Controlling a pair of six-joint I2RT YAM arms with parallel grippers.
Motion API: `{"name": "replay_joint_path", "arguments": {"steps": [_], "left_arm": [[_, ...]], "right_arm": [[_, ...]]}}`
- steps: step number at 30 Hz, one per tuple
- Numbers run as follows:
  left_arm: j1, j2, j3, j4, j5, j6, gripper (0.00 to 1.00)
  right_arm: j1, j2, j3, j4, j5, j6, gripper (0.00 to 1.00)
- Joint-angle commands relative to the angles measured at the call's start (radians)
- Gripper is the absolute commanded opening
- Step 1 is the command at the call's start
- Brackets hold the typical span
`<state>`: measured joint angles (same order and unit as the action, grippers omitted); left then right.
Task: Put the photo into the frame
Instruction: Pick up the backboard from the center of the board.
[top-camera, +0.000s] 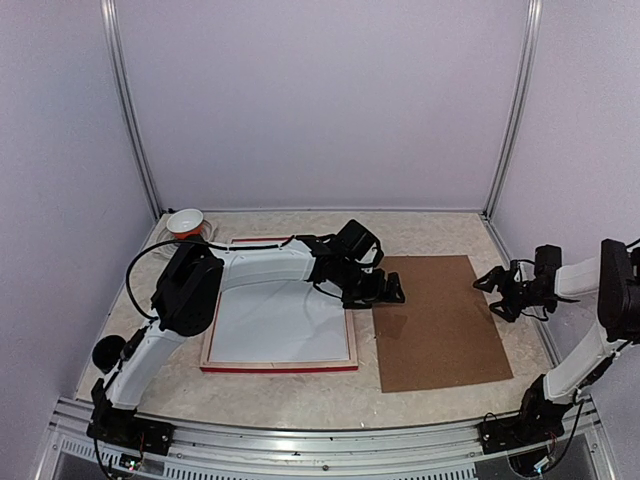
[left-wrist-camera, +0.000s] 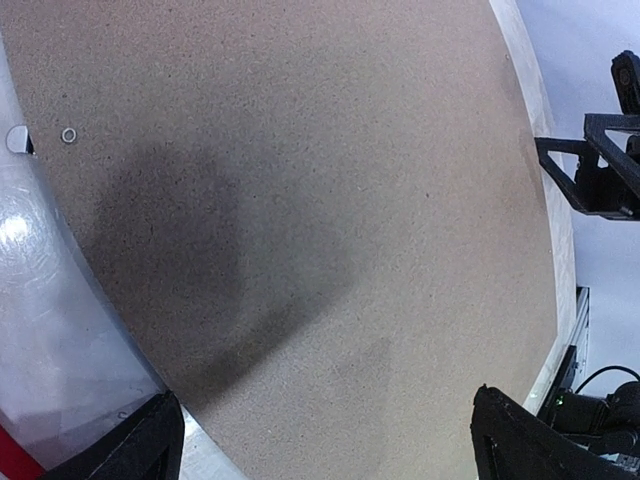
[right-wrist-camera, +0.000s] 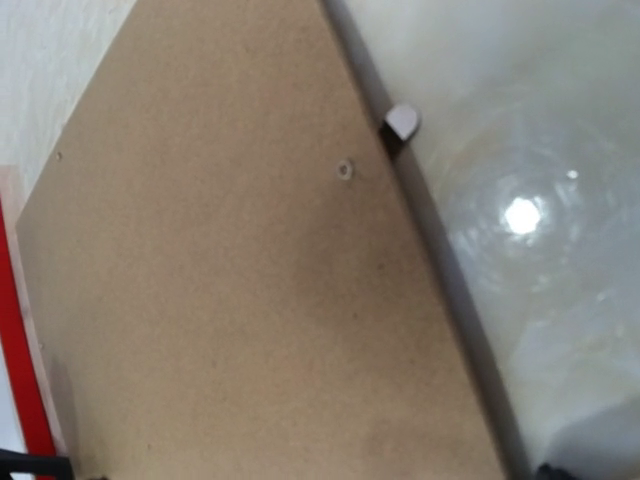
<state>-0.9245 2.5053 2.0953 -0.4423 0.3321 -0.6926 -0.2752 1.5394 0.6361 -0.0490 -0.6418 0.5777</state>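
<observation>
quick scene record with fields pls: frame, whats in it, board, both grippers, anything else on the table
frame: flat on the table, pale wood back up, red edge showing
white sheet: lies inside the frame; maybe the photo back up, cannot confirm
backing board: brown, flat on the table, right of the frame
left gripper: open, over the board's left part, holding nothing
right gripper: open, near the board's right edge, holding nothing
bowl: white, back left

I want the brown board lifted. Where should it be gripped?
Probably its right edge, from the right: the brown board lies flat on the table, so only an edge can be pinched, and the right gripper hangs open there.
</observation>
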Motion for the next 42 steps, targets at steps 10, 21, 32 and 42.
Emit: {"name": "replay_joint_path", "arguments": {"steps": [10,21,32,42], "left_arm": [[0.005,0.009,-0.033,0.019,0.028,-0.022,0.99],[0.014,0.006,-0.05,0.032,0.027,-0.025,0.99],[0.028,0.0,-0.064,0.042,0.033,-0.028,0.99],[0.036,-0.005,-0.079,0.055,0.037,-0.031,0.99]], "right_arm": [[0.045,-0.083,0.008,0.005,-0.159,0.051,0.91],[0.059,-0.151,0.026,0.014,-0.204,0.085,0.91],[0.061,-0.188,0.02,0.059,-0.27,0.146,0.91],[0.061,-0.274,0.048,0.076,-0.343,0.197,0.91]]}}
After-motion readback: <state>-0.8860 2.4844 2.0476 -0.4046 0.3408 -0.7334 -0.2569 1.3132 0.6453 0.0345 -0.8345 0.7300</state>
